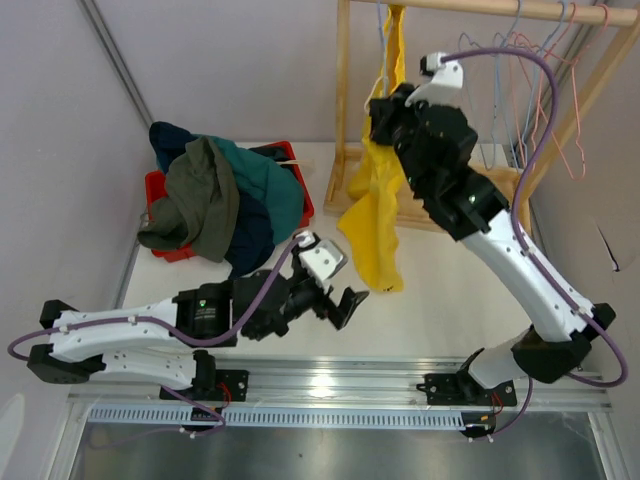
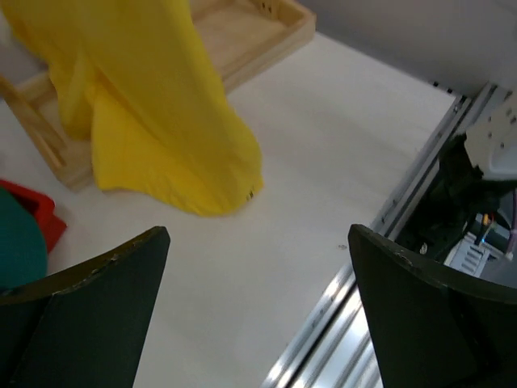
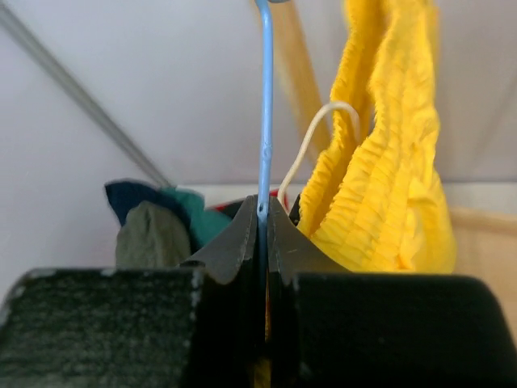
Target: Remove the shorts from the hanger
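White counter (image 1: 430, 320), wooden rack (image 1: 343, 90) at back. Yellow shorts (image 1: 375, 220): hung from rack on blue hanger (image 3: 265, 105). Right pincer (image 3: 263, 212): clamped on hanger wire. Left pincer (image 2: 258, 234): jaws apart, before rack. Step, I judge: steadying hanger; next I need the left to pull the shorts free.

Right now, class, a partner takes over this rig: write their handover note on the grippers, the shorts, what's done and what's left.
Right gripper: shut on the blue hanger, beside the yellow shorts.
Left gripper: open, empty, above the table.
Yellow shorts hang on that hanger at the rack; the olive, teal and navy shorts lie piled in the red bin.
Done: the binned pairs. Left: pull the yellow pair off the hanger.
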`<state>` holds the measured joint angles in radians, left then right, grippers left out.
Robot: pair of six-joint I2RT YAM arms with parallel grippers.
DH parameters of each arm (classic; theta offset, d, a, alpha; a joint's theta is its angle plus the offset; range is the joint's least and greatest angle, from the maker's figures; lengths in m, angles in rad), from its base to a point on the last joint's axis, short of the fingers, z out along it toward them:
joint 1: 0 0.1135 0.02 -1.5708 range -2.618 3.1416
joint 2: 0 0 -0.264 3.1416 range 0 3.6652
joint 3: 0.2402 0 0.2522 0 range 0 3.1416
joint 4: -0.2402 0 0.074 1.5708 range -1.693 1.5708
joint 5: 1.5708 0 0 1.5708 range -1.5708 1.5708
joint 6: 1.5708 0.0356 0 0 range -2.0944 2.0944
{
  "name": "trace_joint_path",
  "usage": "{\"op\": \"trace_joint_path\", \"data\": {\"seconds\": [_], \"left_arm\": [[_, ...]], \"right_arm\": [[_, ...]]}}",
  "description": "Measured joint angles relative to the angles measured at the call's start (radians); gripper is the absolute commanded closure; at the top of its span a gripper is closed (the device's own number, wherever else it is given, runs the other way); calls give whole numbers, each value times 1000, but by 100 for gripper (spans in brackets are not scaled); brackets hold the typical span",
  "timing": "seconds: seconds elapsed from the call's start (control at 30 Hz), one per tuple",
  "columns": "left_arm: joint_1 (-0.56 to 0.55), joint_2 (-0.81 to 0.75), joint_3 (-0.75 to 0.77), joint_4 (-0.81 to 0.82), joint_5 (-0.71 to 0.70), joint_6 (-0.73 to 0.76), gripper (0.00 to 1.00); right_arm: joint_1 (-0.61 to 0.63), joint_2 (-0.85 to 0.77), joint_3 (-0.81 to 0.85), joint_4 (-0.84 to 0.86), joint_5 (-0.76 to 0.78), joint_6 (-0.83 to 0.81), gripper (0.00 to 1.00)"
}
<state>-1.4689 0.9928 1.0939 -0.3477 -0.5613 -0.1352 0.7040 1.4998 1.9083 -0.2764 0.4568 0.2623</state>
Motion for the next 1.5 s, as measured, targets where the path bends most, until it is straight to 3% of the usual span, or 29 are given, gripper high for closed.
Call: {"op": "trace_joint_path", "data": {"seconds": [0.2,0.37,0.43,0.47,0.63,0.7,0.73,0.87,1.03,1.17,1.37,1.5], "left_arm": [[97,164,205,193,69,166,1],[125,222,229,266,86,225,1],[129,241,229,290,85,235,5],[131,249,229,301,85,240,14],[142,261,210,367,74,256,33],[151,273,204,387,70,259,47],[156,284,203,394,68,264,64],[179,320,183,419,66,268,99],[182,322,163,445,71,246,100],[154,246,54,482,69,200,100],[-45,48,-178,479,-48,107,100],[-129,-15,-237,444,-148,54,100]], "right_arm": [[230,-99,-175,119,125,-31,100],[268,-122,-216,159,171,-46,100],[268,-136,-227,160,191,-50,100],[269,-143,-232,162,198,-53,100],[278,-185,-246,173,214,-42,100],[289,-207,-263,184,217,-27,100],[293,-217,-271,187,217,-23,100],[304,-263,-307,188,224,0,100],[305,-272,-314,183,240,6,100],[312,-264,-306,173,251,-3,100],[306,-219,-196,151,254,-38,100],[289,-221,-123,84,247,-53,100]]}}
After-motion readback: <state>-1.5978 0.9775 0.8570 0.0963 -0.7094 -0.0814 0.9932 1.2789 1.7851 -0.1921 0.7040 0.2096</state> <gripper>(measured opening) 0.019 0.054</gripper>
